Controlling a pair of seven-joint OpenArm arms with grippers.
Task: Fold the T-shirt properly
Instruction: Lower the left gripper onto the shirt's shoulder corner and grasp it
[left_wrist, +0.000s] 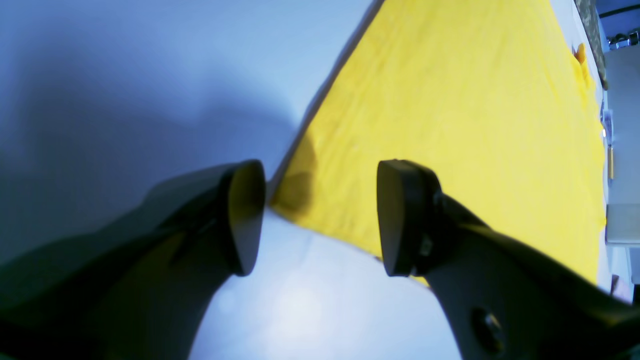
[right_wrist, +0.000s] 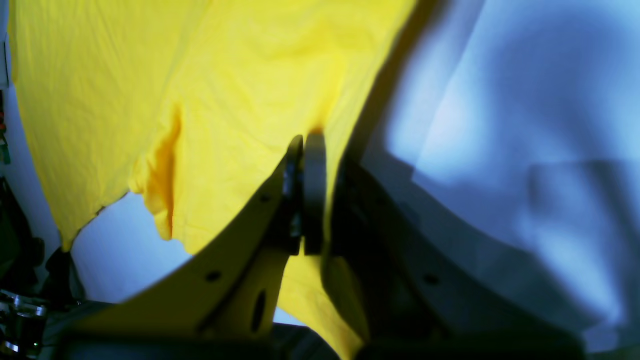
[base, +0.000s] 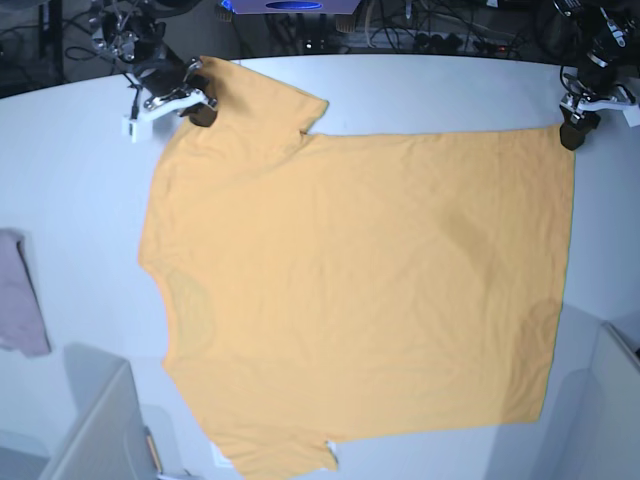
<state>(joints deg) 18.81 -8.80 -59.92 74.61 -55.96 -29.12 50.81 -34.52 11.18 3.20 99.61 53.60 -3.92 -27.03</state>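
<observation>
Table (base: 420, 90): pale surface carrying everything; it shows bare on the outer side of both sets of fingers.
T-shirt (base: 360, 290): spread flat and open across the table, nothing folded yet by the look of it. One far sleeve lies at the right gripper's fingers, one hem corner at the left gripper's.
Right gripper (right_wrist: 304, 145): fingers pressed together on a pinch of cloth at the sleeve; fabric hangs on the inner side of the fingers and bunches into a pleat beside them.
Left gripper (left_wrist: 320, 215): fingers wide apart and holding nothing; the hem corner (left_wrist: 280, 200) sits just ahead of the gap, nearer one pad, with the other pad over yellow cloth.
Pinkish cloth (base: 20, 300): lies well apart from both grippers, no part in this.
Risk, uneven hold: only one side is gripped, so any pull by the right gripper now would likely drag the shirt askew and wrinkle it.
Risk, missed corner: the corner is off-centre in the left gap; closing as it stands could catch only an edge, or one layer, and slip.
Risk, trapped pleat: the bunching by the right fingers could carry into the fold as a crease.
</observation>
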